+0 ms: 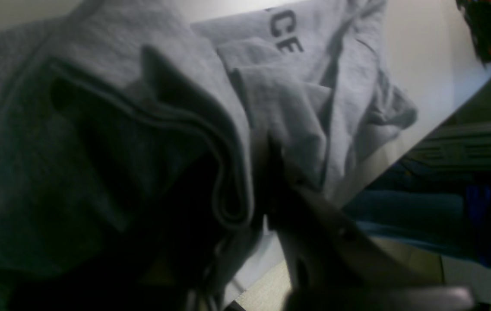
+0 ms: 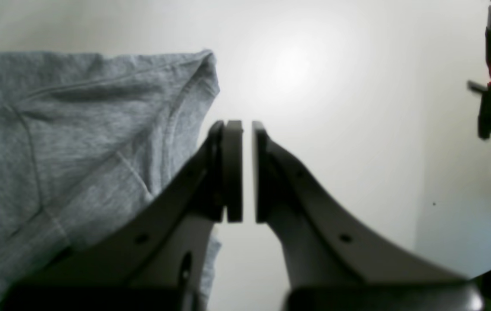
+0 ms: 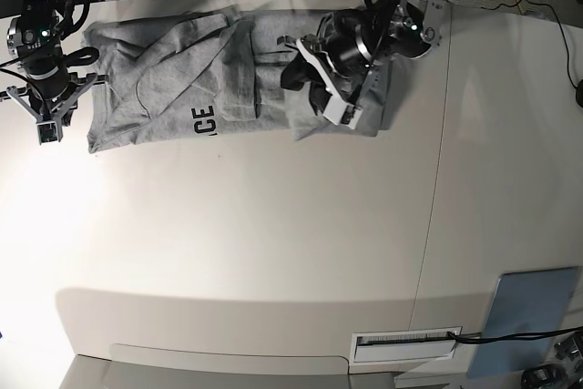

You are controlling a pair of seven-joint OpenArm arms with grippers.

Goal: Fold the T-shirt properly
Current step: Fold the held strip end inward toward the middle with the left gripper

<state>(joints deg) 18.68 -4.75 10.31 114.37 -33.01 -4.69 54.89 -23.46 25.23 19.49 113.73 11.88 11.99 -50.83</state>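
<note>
The heather-grey cotton T-shirt point(image 1: 98, 142) fills the left wrist view from nine o'clock to one o'clock, its hemmed edge bunched thickly at the centre where the left claw point(image 1: 271, 172) is clenched on the cloth; black block letters show on a flatter panel near twelve o'clock, and the pale white surface point(image 1: 435, 65) lies bare toward two o'clock. In the right wrist view, the shirt point(image 2: 55, 151) lies at nine o'clock on the surface point(image 2: 336, 108), while the right claw point(image 2: 247, 172) grasps nothing, its dark pads nearly together with a narrow gap between, just beside the shirt's edge. In the base view, the shirt point(image 3: 182, 88) stretches across the far side of the surface point(image 3: 273, 252) around eleven to twelve o'clock, the left claw point(image 3: 319, 75) gripping its raised end at one o'clock and the right claw point(image 3: 44, 120) at ten o'clock beside the opposite end.
</note>
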